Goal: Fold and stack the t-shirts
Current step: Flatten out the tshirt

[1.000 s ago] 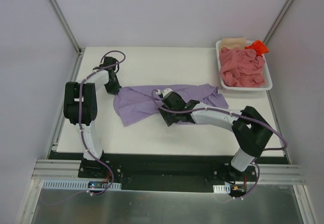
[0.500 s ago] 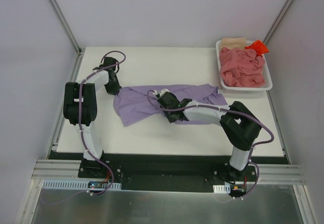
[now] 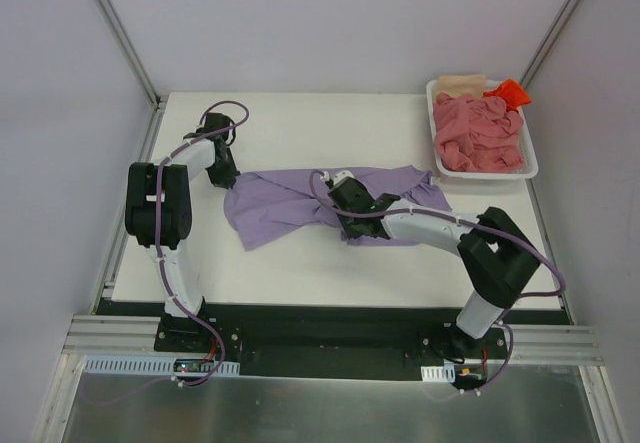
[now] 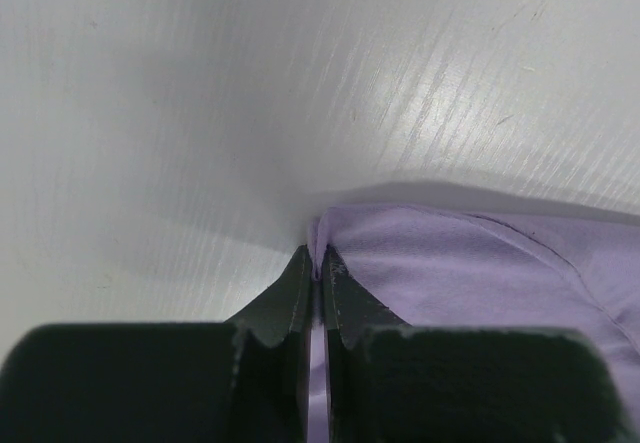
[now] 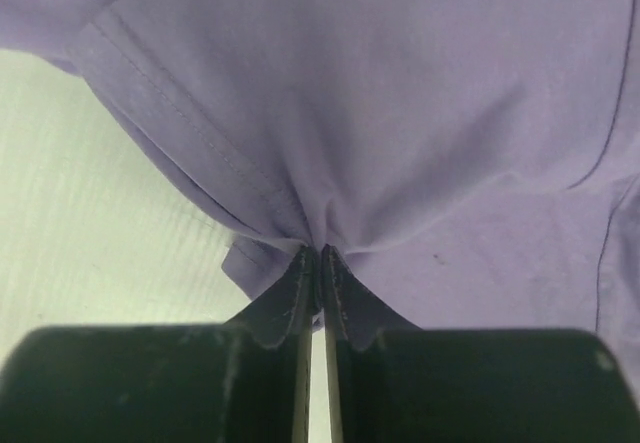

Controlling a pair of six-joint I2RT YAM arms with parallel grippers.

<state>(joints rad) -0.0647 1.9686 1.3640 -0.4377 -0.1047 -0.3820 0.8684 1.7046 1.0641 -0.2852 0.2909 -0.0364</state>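
Observation:
A lavender-purple t-shirt (image 3: 290, 203) lies spread across the middle of the white table. Its left corner is pinched in my left gripper (image 3: 226, 176), whose jaws are shut on a thin fold of purple cloth (image 4: 450, 263). My right gripper (image 3: 345, 191) sits over the shirt's middle, shut on a bunched fold of the same shirt (image 5: 400, 113) near a hemmed edge. In the left wrist view the left gripper (image 4: 318, 263) shows only the cloth's corner against bare table. The right gripper (image 5: 320, 253) has gathered wrinkles radiating from its tips.
A white plastic basket (image 3: 533, 168) stands at the back right. It holds a crumpled salmon-pink shirt (image 3: 480, 135), a beige one (image 3: 460, 85) and an orange-red one (image 3: 508, 93). The table's edges (image 3: 130, 233) run close beside the left arm.
The right gripper has closed on the purple shirt and shifted slightly right along it, bunching the cloth. The left gripper has stayed put, still clamped on the shirt's corner.

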